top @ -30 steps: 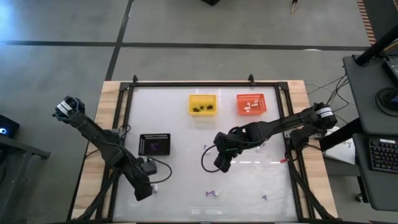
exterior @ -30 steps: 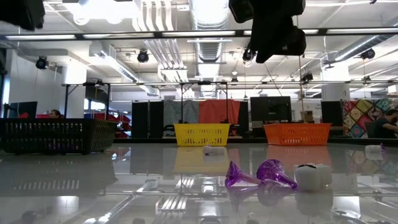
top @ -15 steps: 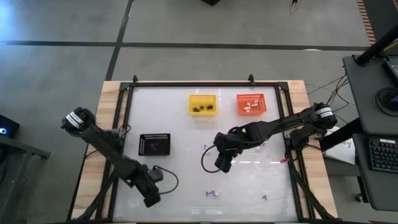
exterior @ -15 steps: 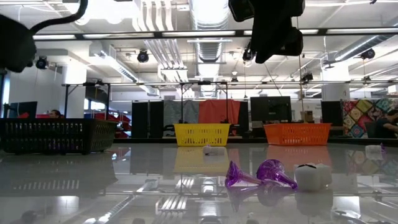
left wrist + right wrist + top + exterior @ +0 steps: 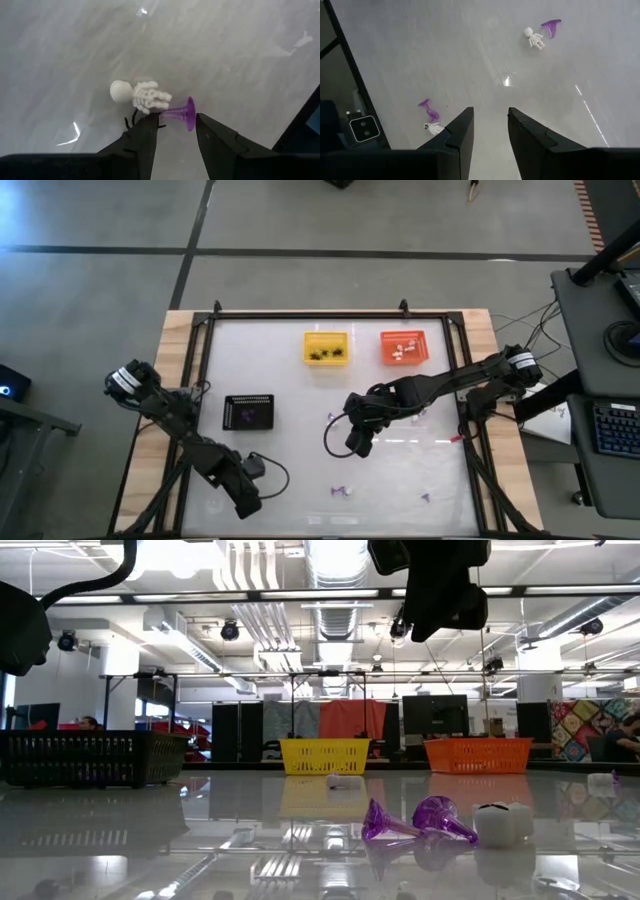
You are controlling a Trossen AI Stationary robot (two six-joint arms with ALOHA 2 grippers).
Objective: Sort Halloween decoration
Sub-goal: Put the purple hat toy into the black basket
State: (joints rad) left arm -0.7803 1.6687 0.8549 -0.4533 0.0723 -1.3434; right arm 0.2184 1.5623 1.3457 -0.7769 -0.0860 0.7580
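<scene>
Moved since earlier: left arm has come down and moved slightly toward the table's near edge — its left gripper point(image 5: 247, 502) now hangs low over a small cluster of trinkets; the right arm has not shifted.
Left gripper state: fingers spread with a gap between them, nothing held; a white skeleton point(image 5: 141, 95) and a purple goblet point(image 5: 181, 113) lie touching, just ahead of the fingertips, with a small black piece beside the skeleton that I cannot identify.
Right gripper state: right gripper point(image 5: 357, 442) hovers above the table's middle, fingers apart and empty, well above the surface.
Done so far: black pieces sit in the yellow basket point(image 5: 326, 347), white ones in the orange basket point(image 5: 404, 347), and purple ones in the black tray point(image 5: 248, 412).
Left to do: a purple-and-white pair point(image 5: 342, 492) forward of the right gripper, a purple piece point(image 5: 425, 498) further out toward the near-right corner, plus the cluster under the left gripper — so, by my judgement, the sorting is well begun but not finished.
Only in wrist views: the skeleton's ribs and the goblet's shape; the right wrist view shows two separate purple-and-white pairs.
Only in low view: trinkets point(image 5: 418, 819) lying on their sides on the table, baskets lined up behind.
Only in high view: what each container holds.
</scene>
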